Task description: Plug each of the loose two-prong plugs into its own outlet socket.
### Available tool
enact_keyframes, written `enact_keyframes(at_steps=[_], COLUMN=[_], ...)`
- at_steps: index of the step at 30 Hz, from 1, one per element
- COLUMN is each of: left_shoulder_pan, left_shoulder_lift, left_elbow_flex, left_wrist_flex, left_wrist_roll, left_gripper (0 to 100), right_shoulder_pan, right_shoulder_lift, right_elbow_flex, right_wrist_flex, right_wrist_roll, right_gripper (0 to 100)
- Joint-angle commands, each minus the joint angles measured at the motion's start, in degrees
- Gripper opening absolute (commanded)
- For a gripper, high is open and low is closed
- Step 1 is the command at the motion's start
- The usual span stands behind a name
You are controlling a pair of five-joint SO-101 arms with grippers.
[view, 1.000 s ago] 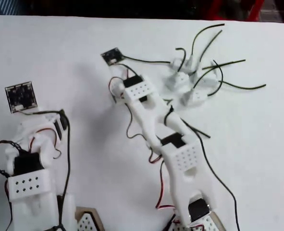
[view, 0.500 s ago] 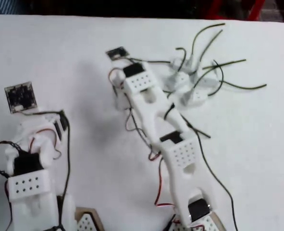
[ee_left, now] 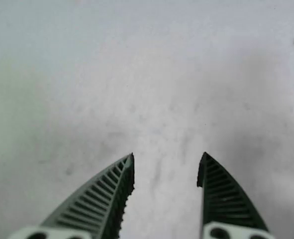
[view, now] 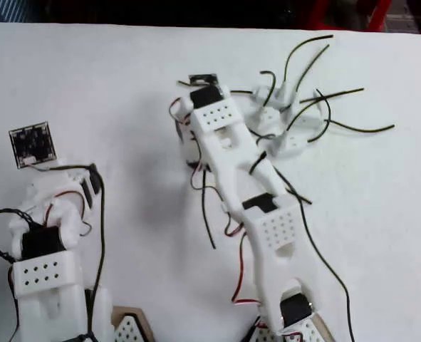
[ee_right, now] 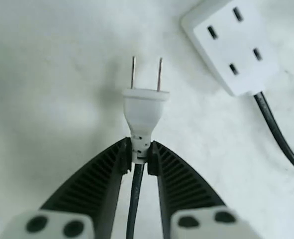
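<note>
Two arms on one white table (view: 89, 71), biggest first: the right arm (view: 231, 149) stretches up the middle of the high view to the tangle of white socket blocks and black leads (view: 281, 121). The left arm (view: 46, 235) sits folded near the lower left corner, well apart from all of it, so the right arm is the nearer one. The blocks in that tangle look like about four, but they overlap and you can't count them cleanly. One outlet socket (ee_right: 231, 45) shows in the right wrist view, face toward the camera, with four slots in two pairs and one black cable (ee_right: 276, 134) leaving it. One two-prong plug (ee_right: 145, 107) is pinched in the right gripper (ee_right: 139, 147), the fingers closed on its narrow neck where its own lead (ee_right: 134, 199) runs back between them. The plug's long axis follows the gripper's line, with both prongs (ee_right: 134, 72) pointing straight away from it. Key relation for you: the socket lies ahead of the prongs but off to one side of that axis, near and not touching, and its slots face the camera, not the prongs. My read is that the coming move needs a sideways shift and a tilt so the prongs meet one slot pair. The left gripper (ee_left: 165, 162) hangs spread wide over bare table, holding nothing.
</note>
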Motion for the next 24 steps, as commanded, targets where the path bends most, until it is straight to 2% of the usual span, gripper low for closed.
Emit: enact_keyframes(at_steps=[1,6,12,17,24], left_shoulder_pan=[-0.7,-0.6,-0.6,-0.5,-0.5], left_shoulder_lift=[-1.3,-1.3,-1.3,-1.3,-1.1], left_elbow_flex=[-0.4,-0.4,-0.4,-0.4,-0.1], left_wrist_flex=[-1.3,-1.4,-1.4,-1.4,-2.5], left_wrist_roll=[0.2,0.2,0.2,0.2,0.1], left_gripper=[21,21,21,21,21], right_shoulder_pan=[0.9,0.9,1.8,3.9,8.6], right_shoulder_lift=[-10.8,-23.7,-34.9,-37.3,-37.3], right_elbow_flex=[6.2,19.4,32.5,38.7,39.1], right_wrist_flex=[0.7,0.7,0.3,-0.2,-2.7], right_wrist_roll=[-0.5,-0.8,-8.5,-15.1,-15.0], right_gripper=[1.6,1.6,1.6,1.6,2.5])
